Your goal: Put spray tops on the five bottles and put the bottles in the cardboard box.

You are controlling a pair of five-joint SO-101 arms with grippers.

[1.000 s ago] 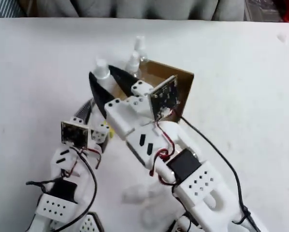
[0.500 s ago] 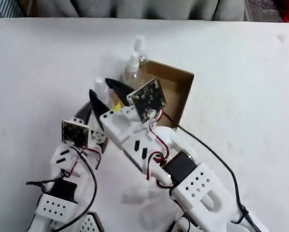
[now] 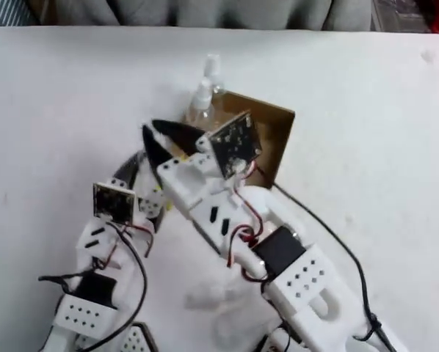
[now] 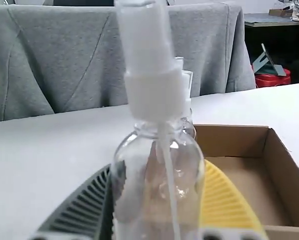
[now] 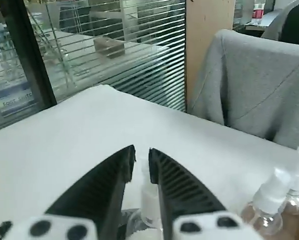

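Right arm [image 3: 300,282], left arm [image 3: 84,312]: white shells, black servos [image 3: 278,249], red-black wiring [image 3: 243,233], black cable [image 3: 349,258] at 5 o'clock. Right gripper [image 5: 141,150] black-ribbed; left gripper [image 4: 158,167] grey, yellow.

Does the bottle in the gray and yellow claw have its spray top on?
On: the white spray top sits on the neck of the bottle, its tube hanging inside.

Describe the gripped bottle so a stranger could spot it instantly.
Find the cardboard box. Two spray bottles stand free at its far corner. The gripped bottle, beside the box, sits between grey and yellow pads, its spray top sticking up free.
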